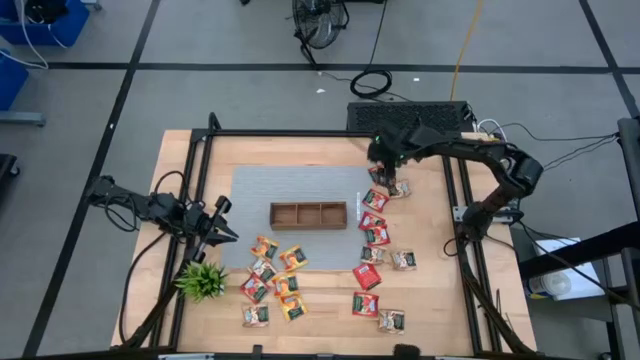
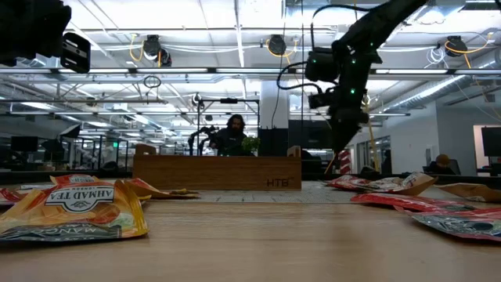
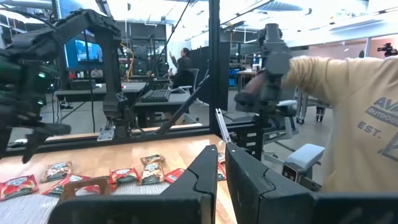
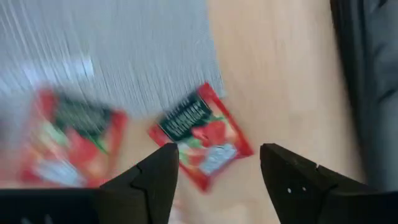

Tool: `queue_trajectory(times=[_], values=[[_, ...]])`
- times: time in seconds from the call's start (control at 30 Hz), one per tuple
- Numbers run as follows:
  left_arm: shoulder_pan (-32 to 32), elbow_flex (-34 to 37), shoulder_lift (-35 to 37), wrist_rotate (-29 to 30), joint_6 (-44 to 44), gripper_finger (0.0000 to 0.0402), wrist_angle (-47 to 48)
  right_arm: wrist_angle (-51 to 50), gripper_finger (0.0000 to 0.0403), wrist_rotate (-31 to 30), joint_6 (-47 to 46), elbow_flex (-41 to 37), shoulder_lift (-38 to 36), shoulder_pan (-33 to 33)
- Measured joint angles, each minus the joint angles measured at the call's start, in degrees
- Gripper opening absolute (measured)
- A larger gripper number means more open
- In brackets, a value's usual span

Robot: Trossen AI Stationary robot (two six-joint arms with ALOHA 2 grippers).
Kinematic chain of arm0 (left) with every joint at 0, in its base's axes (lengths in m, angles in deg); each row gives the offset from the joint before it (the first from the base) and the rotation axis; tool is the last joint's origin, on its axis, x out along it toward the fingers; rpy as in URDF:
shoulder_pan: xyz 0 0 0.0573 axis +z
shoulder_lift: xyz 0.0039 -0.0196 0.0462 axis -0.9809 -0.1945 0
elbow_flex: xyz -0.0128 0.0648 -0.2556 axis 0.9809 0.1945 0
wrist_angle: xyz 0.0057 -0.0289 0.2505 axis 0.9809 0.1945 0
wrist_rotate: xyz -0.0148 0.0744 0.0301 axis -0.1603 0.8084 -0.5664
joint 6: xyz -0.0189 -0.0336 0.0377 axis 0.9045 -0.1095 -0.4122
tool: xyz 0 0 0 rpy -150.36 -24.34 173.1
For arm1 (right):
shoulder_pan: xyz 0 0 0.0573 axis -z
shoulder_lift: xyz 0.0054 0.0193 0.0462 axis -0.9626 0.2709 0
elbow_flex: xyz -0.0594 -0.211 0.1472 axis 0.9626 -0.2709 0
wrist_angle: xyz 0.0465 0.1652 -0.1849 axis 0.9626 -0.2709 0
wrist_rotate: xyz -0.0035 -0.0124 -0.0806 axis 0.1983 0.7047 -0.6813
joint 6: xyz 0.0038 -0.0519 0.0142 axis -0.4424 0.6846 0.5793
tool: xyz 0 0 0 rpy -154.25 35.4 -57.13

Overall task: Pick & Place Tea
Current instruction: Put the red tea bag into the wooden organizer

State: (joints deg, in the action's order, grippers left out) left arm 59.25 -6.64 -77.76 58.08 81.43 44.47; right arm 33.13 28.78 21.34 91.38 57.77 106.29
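So far nothing seems to be placed: the brown wooden three-compartment tray (image 1: 308, 214) sits on the grey mat (image 1: 260, 190) in the middle of the light wooden tabletop (image 1: 430, 300), and all three of its compartments look empty in the high view. Every small flat square tea sachet in sight lies loose on the tabletop or the mat, in two scattered groups: a red, orange-yellow and pale cluster (image 1: 272, 285) beside the small green spiky plant (image 1: 202, 280), and a mostly red column (image 1: 377, 240) running along the mat's other edge.

The right gripper (image 1: 385, 165) hangs over the far end of that column with its jaws spread wide and holding nothing. Its wrist view shows a red sachet printed with strawberries (image 4: 200, 135) flat on the bare wood just beyond the gap between the jaws, a little toward one side, with the mat's edge touching or just beside it; a second, blurred red sachet (image 4: 73, 144) lies on the mat further off to the side. My reading is that this arm is lining up a first pick, with descent, closing and carrying to the tray all left to do.

The left gripper (image 1: 222, 228) waits near the tabletop's edge beside the plant, jaws closed and empty, with the tray and sachets well ahead of them
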Motion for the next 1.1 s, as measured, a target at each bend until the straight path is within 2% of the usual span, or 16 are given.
queue_trajectory(times=[0.1, 0.17, 0.27, 0.47, 0.7, 0.8, 0.97, 1.1], values=[[-0.02, 0.0, 0.02, 0.0, 0.0, 0.0035, -0.02, -0.72, 0.0228, -10.37, 6.84, -0.02, 2.85, -3.86], [-0.01, 0.0, 0.01, 0.0, 0.0, 0.0035, -0.01, -2.88, 0.0237, -13.96, 7.64, -0.02, 5.62, -4.83], [0.0, 0.0, 0.02, -0.01, 0.0, 0.0035, -0.01, -7.01, 0.0245, -14.84, 5.3, -0.15, 9.94, -5.05], [0.0, 0.0, 0.02, 0.0, 0.0, 0.0035, -0.05, -6.57, 0.0247, -9.99, 3.58, 0.07, 13.17, -3.49], [0.0, 0.0, 0.0, 0.0, 0.0, 0.0035, -0.03, -6.53, 0.0247, -16.58, 8.37, -0.13, 9.14, -3.5], [-0.01, 0.0, 0.02, 0.0, 0.0, 0.0035, -0.02, -4.34, 0.0247, -14.83, 9.9, -0.06, 8.25, -3.45], [0.0, 0.0, 0.0, 0.0, 0.0, 0.0035, -0.01, -1.57, 0.0247, -6.18, 7.9, 2.06, 9.77, -3.03], [0.0, 0.0, 0.0, 0.0, 0.0, 0.0035, -0.03, -2.52, 0.0247, -3.8, 6.21, 5.2, 12.62, -2.03]])
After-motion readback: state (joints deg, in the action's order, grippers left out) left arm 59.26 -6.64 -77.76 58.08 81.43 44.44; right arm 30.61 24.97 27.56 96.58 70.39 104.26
